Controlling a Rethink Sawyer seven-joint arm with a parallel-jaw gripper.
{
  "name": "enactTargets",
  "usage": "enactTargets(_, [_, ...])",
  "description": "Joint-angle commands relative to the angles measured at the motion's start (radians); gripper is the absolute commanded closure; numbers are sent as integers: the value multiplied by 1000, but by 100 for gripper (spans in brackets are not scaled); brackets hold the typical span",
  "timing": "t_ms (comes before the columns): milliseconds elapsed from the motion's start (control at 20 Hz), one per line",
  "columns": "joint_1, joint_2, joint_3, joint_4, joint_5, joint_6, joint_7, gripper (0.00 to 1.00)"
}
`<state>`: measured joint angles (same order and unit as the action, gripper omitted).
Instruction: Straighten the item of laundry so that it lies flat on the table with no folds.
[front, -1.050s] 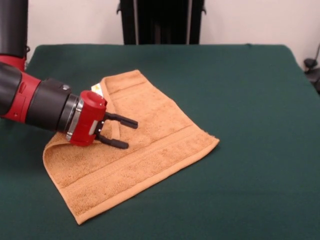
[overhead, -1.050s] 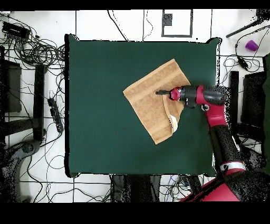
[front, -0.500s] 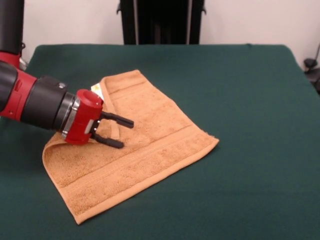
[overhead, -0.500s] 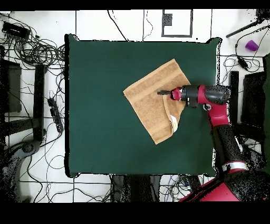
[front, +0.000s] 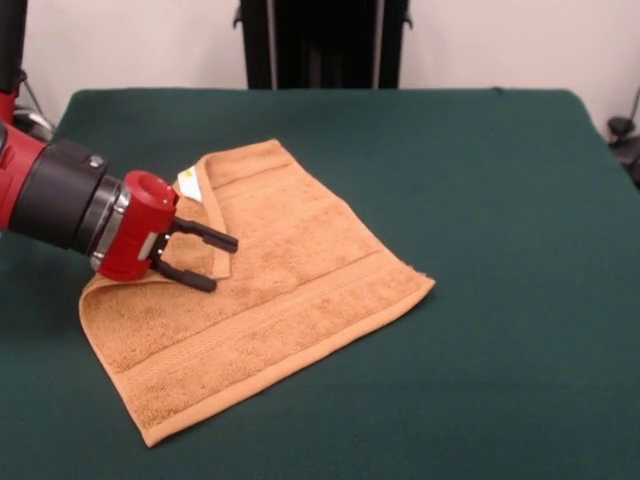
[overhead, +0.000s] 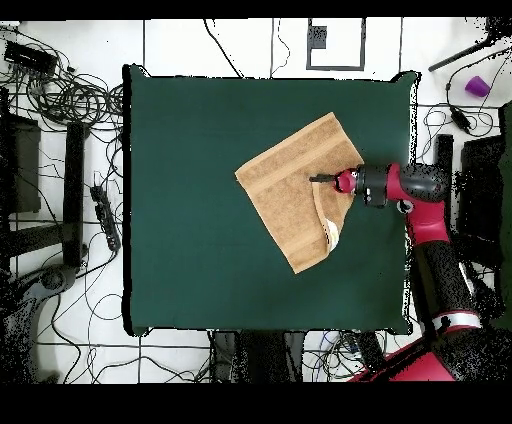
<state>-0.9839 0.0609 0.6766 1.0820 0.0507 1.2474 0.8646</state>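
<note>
The orange-tan terry towel (front: 262, 290) lies on the dark green cloth table (front: 480, 180), one corner flap (front: 208, 215) folded over it. The red-and-black gripper (front: 197, 258), its fingers apart and empty, hangs just at the free edge of this flap, so unfolding likely means drawing the flap back toward the arm's side.

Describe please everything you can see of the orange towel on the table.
The towel is orange-tan terry with woven border bands, lying skewed on the green table. Most of it lies flat, but one corner is folded over on top, showing a small white label. The open gripper hovers at this flap; whether it touches is unclear.
</note>
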Motion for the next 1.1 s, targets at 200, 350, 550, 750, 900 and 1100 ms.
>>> enactTargets(200, [20, 95, -85, -120, -24, -128, 93, 0])
enactTargets(350, [11, 123, -76, -135, -19, -128, 67, 0])
enactTargets(550, [-8, 134, -73, -119, -20, -120, 41, 0])
enactTargets(750, [-32, 139, -85, -87, -14, -93, 32, 0])
enactTargets(900, [-51, 130, -106, -54, -13, -67, 40, 0])
enactTargets(1100, [-81, 99, -131, 9, -28, -63, 57, 0])
